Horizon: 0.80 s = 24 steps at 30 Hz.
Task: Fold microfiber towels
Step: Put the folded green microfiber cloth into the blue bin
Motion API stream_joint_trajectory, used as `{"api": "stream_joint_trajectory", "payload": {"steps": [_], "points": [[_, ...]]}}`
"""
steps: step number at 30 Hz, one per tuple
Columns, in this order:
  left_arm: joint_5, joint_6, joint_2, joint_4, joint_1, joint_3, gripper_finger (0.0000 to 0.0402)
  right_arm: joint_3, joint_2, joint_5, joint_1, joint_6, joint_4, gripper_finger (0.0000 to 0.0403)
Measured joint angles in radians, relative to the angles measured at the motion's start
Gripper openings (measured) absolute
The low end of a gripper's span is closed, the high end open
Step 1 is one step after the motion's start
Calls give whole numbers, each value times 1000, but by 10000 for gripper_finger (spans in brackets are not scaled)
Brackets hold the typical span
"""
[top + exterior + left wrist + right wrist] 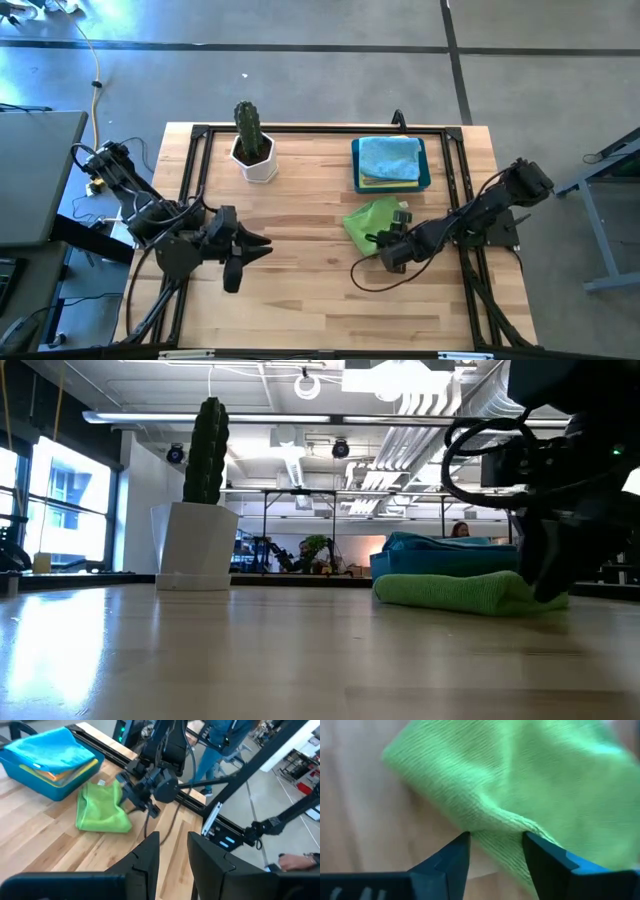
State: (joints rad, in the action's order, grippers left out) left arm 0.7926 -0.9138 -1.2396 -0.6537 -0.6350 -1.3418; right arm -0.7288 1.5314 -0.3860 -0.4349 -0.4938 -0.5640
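Right end effector: fingers apart, straddling a raised fold at the edge of the lime green towel, not clamped on it.
Left end effector: over the left half of the surface, fingers slightly apart, nothing between them, well apart from the towels.
Lime green towel: folded on the surface just in front of the blue bin, right of centre.
Open room: bare wood across the front and middle; black frame rails along the edges.
Count: one green towel out; in the bin a light blue towel on top, yellow and orange edges under it; one potted cactus.
Writing: small white tag on the green towel, unreadable.
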Motion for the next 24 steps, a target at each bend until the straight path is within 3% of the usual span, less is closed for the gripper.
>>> {"api": "stream_joint_trajectory", "payload": {"steps": [3, 10, 19, 24], "points": [[16, 0, 0, 0, 0, 0, 90, 0, 0, 75, 3, 37, 3, 196], [48, 0, 0, 0, 0, 0, 90, 4, 0, 49, 23, 232, 15, 244], [61, -4, 0, 1, 0, 0, 90, 97, -8, 110, 98, 267, 139, 232], [87, -3, 0, 1, 0, 0, 90, 106, -6, 128, 119, 266, 160, 188]]}}
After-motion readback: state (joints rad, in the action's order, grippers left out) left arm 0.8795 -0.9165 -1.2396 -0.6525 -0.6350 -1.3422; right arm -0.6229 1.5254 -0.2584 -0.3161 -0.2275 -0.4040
